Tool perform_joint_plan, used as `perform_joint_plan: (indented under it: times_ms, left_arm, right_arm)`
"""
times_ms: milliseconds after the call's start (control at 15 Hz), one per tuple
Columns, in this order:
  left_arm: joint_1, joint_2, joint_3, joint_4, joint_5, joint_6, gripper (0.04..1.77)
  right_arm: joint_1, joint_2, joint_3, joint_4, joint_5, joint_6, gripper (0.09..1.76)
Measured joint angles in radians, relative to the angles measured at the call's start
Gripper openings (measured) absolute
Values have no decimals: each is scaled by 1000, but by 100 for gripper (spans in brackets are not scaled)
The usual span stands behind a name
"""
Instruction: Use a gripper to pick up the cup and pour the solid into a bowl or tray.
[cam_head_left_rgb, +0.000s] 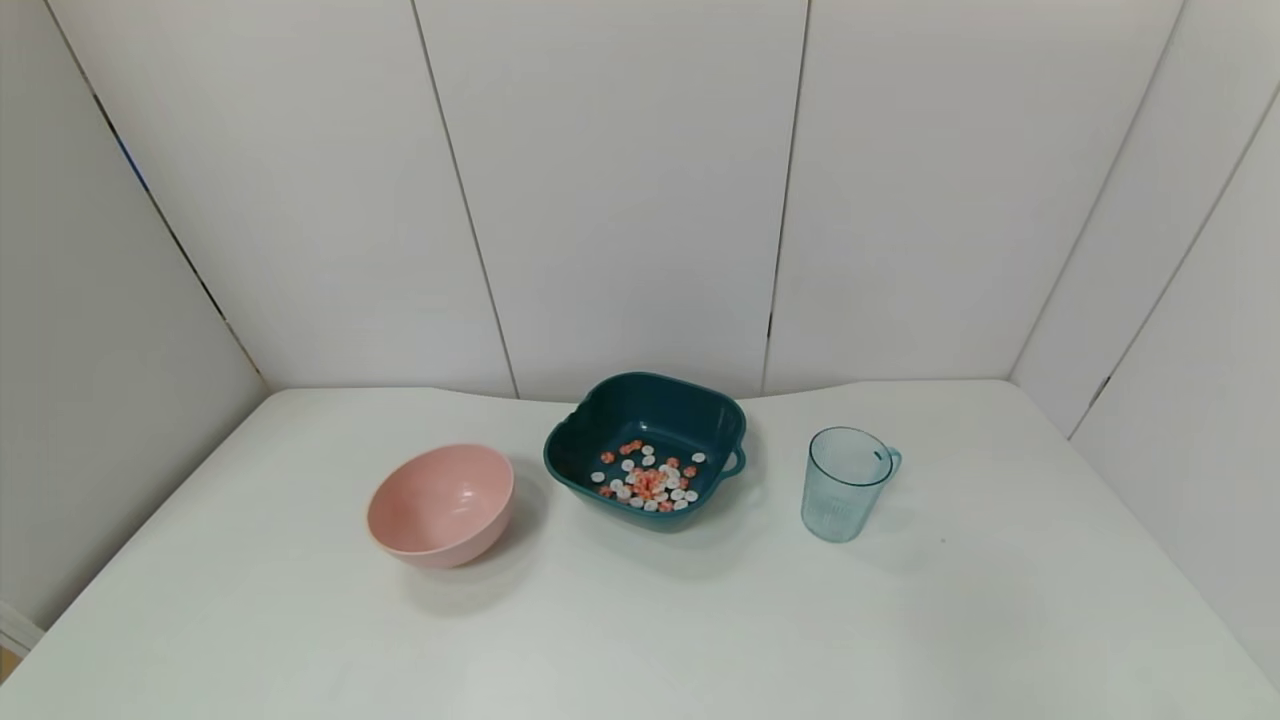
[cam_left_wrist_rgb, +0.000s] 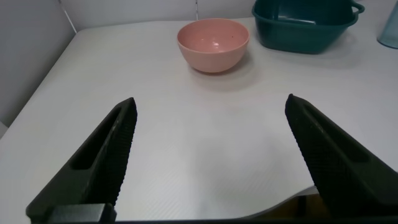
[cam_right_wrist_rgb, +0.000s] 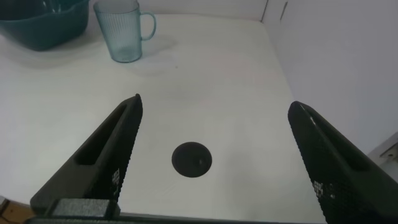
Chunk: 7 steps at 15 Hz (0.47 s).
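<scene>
The pale-blue ribbed cup (cam_head_left_rgb: 847, 484) stands upright and looks empty, right of the dark teal dish (cam_head_left_rgb: 648, 448). The white and orange-red pieces (cam_head_left_rgb: 650, 480) lie inside the dish. Neither arm shows in the head view. My left gripper (cam_left_wrist_rgb: 211, 102) is open and empty, well above the table's near left part, with the dish far off (cam_left_wrist_rgb: 305, 25). My right gripper (cam_right_wrist_rgb: 214, 102) is open and empty over the table's near right part, with the cup (cam_right_wrist_rgb: 123, 30) and the dish (cam_right_wrist_rgb: 43, 22) well beyond it.
A round pink bowl (cam_head_left_rgb: 441, 505) sits left of the dish and shows in the left wrist view (cam_left_wrist_rgb: 212, 43). A round black hole (cam_right_wrist_rgb: 191, 160) lies in the tabletop under my right gripper. White walls close in the table on three sides.
</scene>
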Motion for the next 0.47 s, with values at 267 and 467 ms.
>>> perform_joint_plan:
  times_ms: [267, 467]
  left_arm:
    - [0, 0, 0, 0, 0, 0, 172]
    - [0, 0, 0, 0, 0, 0, 172]
  right_arm:
    - [0, 0, 2, 0, 6, 10, 170]
    - [0, 0, 2, 1, 6, 10, 170]
